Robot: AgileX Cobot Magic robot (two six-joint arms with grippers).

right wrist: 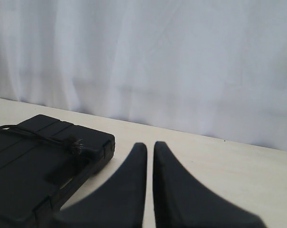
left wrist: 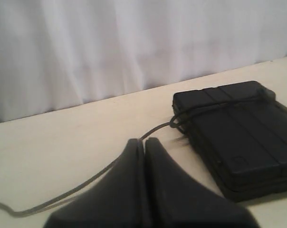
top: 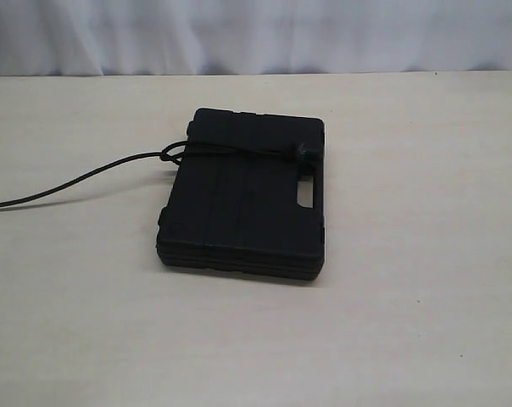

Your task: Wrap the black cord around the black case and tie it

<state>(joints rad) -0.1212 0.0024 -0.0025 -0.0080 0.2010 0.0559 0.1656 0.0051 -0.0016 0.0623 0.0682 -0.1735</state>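
Note:
The black case [top: 243, 203] lies flat in the middle of the table, its handle slot on the right side. The black cord [top: 78, 180] crosses the case's far end, is looped at its left edge and ends in a fuzzy knot [top: 300, 153] near the right corner; its tail trails off left across the table. Neither arm shows in the exterior view. My left gripper [left wrist: 144, 140] is shut and empty, hovering above the cord [left wrist: 86, 185] short of the case [left wrist: 238, 137]. My right gripper [right wrist: 149, 144] is shut and empty, beside the case [right wrist: 34, 166] and knot [right wrist: 77, 145].
The pale wooden table [top: 425, 322] spreads out on all sides of the case. A white curtain [top: 256, 34] hangs along the table's far edge.

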